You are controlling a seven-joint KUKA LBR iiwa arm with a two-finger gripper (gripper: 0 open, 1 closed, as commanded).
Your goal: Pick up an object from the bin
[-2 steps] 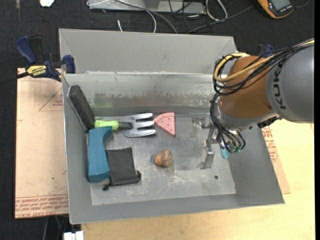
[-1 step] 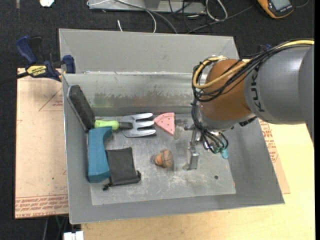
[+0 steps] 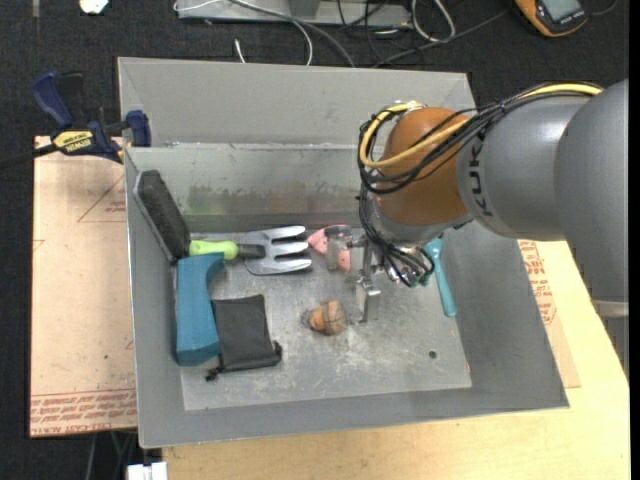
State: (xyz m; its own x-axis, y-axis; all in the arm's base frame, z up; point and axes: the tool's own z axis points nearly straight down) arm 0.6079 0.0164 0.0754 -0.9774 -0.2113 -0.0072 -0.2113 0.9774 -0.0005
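Kind of the small brown lump (image 3: 325,318) is hard to make out. It is seen on the bare middle floor of the bin (image 3: 400,363), with open room toward the near wall. The claw (image 3: 365,293) is found just right of it, whether touching cannot be told; open or closed cannot be told either. A pink thing (image 3: 333,247) is half hidden behind the claw.

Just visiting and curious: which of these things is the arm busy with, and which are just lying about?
In play: gripper; grey bin; small brown lump beside it, likely.
Lying about: pink thing, green-handled fork, blue block, black pouch, black bar, teal stick.
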